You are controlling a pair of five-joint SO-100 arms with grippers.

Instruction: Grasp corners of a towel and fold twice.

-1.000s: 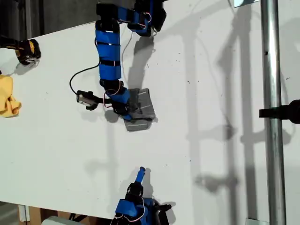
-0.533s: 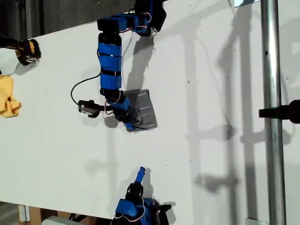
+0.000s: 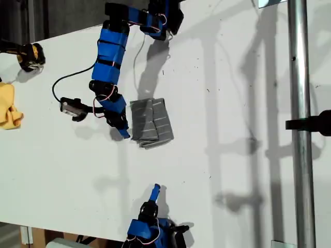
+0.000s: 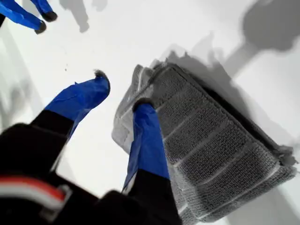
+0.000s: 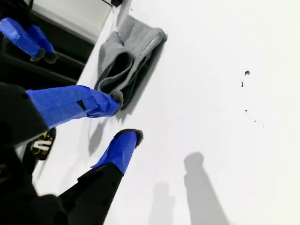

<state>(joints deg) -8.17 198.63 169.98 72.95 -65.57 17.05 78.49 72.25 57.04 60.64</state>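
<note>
lying folded in a small grey bundle mid-table in the exterior view, towel (image 3: pixel 150 122), with my first gripper (image 3: pixel 124 132) just beside its exterior-view left edge. seen in the first wrist view with jaws parted and empty, one fingertip (image 4: pixel 144 107) over the towel's (image 4: pixel 211 150) edge. seen in the second wrist view parted and empty too, my second gripper (image 5: pixel 125 116), well apart from the towel (image 5: pixel 129 56).

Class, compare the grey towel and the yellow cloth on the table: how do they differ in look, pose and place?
The towel is grey with thin white stripes; the yellow cloth is plain. The towel lies folded in a neat stack; the cloth is crumpled. The towel sits mid-table beside my first gripper; the cloth lies at the exterior view's left edge. Both rest on the table.
</note>
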